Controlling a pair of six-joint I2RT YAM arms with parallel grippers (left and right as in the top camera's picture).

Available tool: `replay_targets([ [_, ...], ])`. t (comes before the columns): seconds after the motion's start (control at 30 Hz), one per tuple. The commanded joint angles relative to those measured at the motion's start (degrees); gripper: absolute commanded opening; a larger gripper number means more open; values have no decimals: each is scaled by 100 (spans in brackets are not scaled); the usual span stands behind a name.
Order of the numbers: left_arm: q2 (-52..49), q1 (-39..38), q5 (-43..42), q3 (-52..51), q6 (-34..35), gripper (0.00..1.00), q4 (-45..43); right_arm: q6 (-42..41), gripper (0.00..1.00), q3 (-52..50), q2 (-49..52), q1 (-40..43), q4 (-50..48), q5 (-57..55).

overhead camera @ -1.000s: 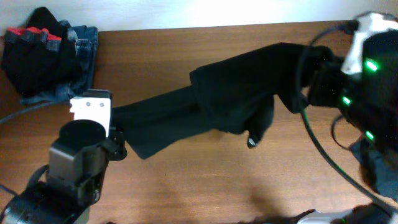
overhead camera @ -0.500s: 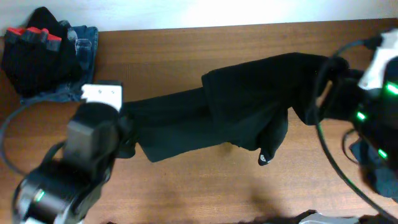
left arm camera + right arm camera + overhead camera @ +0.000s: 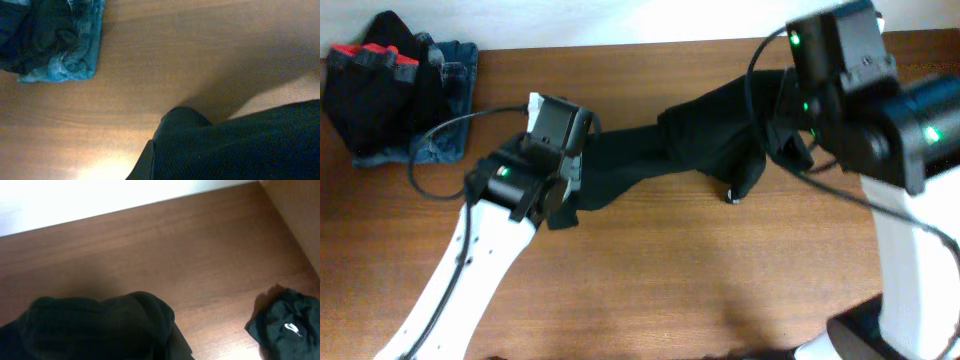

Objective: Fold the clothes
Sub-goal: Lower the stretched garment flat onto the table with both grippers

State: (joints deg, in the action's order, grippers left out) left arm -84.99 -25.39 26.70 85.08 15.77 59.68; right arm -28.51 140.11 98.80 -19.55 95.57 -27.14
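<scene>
Black fabric, limp: the black top [image 3: 710, 140] is drawn out as a long band across the far half of the wooden surface [image 3: 650, 290], strung between the two arms. It is narrow at the left end and bunched and wider toward the right. A loose flap hangs from the wide part, with a small white label [image 3: 732, 195] at its tip.

Left gripper [image 3: 575, 165]: jaws together, clamped on the narrow left end of the top. In the left wrist view the cloth [image 3: 240, 145] fills the lower right, and its shadow falls on the wood beyond it. The fingers themselves cannot be made out.

Right gripper [image 3: 788, 135]: jaws together, clamped on the bunched right end. In the right wrist view the cloth [image 3: 100, 325] sits low in the frame, with fingers hidden.

Far-left corner of the surface, well apart from the top: a black garment with red trim [image 3: 375, 75] lies on a folded denim garment [image 3: 445, 110]. Right wrist view only: a small black garment with a white logo [image 3: 285, 327] lies on the wood.
</scene>
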Motion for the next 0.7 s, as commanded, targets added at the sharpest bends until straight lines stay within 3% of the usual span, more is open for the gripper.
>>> replay_targets([
  [0.0, -323, 256, 271, 116, 138, 1, -273, -96, 4, 2, 350, 339, -129, -304],
  [0.3, -798, 654, 304, 118, 131, 1, -828, -94, 4, 2, 1200, 837, -350, -293],
  [0.67, 258, 627, 391, 168, 50, 1, -367, -96, 4, 9, 697, 833, -9, -291],
])
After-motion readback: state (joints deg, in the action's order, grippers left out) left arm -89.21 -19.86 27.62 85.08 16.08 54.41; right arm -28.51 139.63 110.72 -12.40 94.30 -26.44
